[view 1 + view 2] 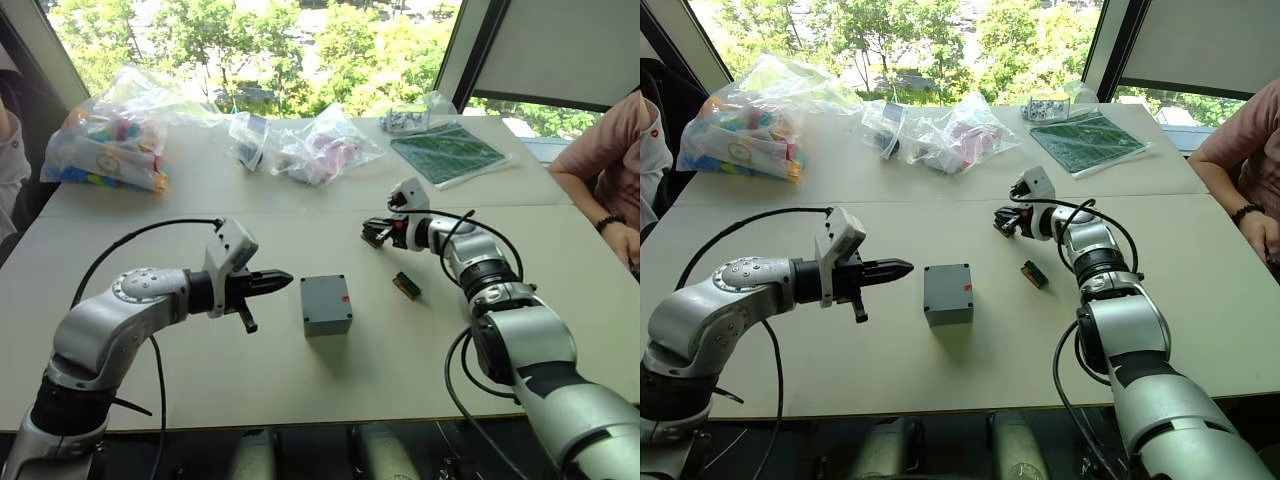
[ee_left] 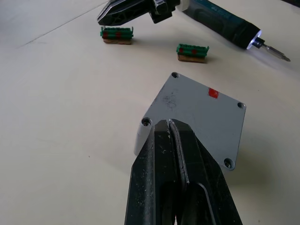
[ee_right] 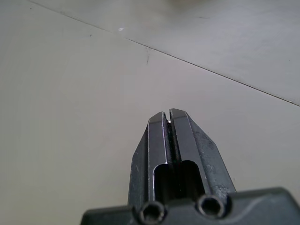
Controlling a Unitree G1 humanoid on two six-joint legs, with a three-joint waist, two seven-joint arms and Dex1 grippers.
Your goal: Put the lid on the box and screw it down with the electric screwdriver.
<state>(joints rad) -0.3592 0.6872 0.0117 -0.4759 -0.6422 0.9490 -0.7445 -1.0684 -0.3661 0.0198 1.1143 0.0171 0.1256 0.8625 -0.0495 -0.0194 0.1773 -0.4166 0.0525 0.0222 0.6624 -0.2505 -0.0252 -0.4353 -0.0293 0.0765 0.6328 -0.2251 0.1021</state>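
The grey box (image 1: 322, 322) stands in the middle of the table, with the lid (image 2: 197, 112) lying flat on top of it. The lid shows corner screw holes and a small red mark. My left gripper (image 1: 288, 279) is shut and empty, its tip just left of the box and a little higher than the lid. My right gripper (image 1: 370, 235) is also shut and empty, low over the table behind and right of the box. The electric screwdriver (image 2: 220, 21) lies on the table beside the right gripper, its metal bit (image 2: 274, 51) pointing away from it.
Two small green components lie near the right gripper: one (image 1: 406, 285) right of the box, another (image 2: 116, 35) by the fingertips. Plastic bags of parts (image 1: 110, 135) and a green mat (image 1: 447, 150) sit at the back. A person's arm (image 1: 600, 180) rests at the right edge.
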